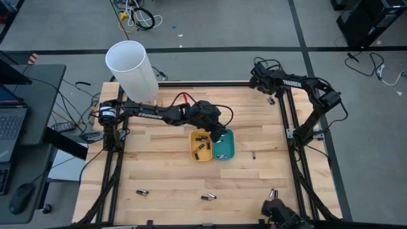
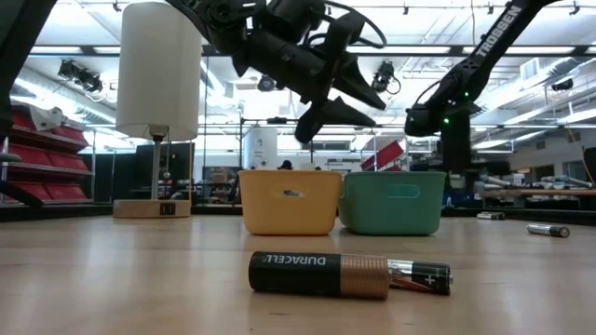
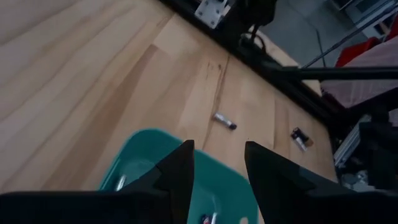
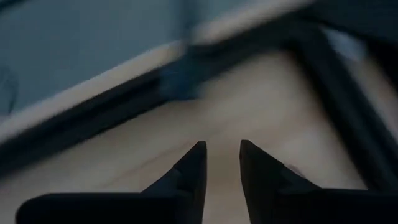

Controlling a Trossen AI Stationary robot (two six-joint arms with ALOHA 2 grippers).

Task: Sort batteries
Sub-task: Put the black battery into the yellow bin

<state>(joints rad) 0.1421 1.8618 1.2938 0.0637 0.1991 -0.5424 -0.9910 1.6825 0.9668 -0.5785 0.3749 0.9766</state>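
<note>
Batteries are lying loose on table (image 1: 159,172): 6 o'clock (image 1: 208,196), 7 o'clock (image 1: 141,191), 3 o'clock, 1 o'clock, 5 o'clock; others inside yellow and teal trays. Left gripper (image 1: 219,135) is hovering over teal tray (image 1: 224,145), fingers parted, empty. Right gripper (image 1: 257,81) is closing in on a battery at 1 o'clock, slightly parted, empty.

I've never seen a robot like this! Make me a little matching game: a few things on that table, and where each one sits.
Things:
1. left gripper
2. right gripper
3. yellow tray
4. white cylinder

Places:
A. far right corner of the table
B. far left corner
C. above the teal tray
D. touching the teal tray's left side

Pairs: 1-C, 2-A, 3-D, 4-B
</note>
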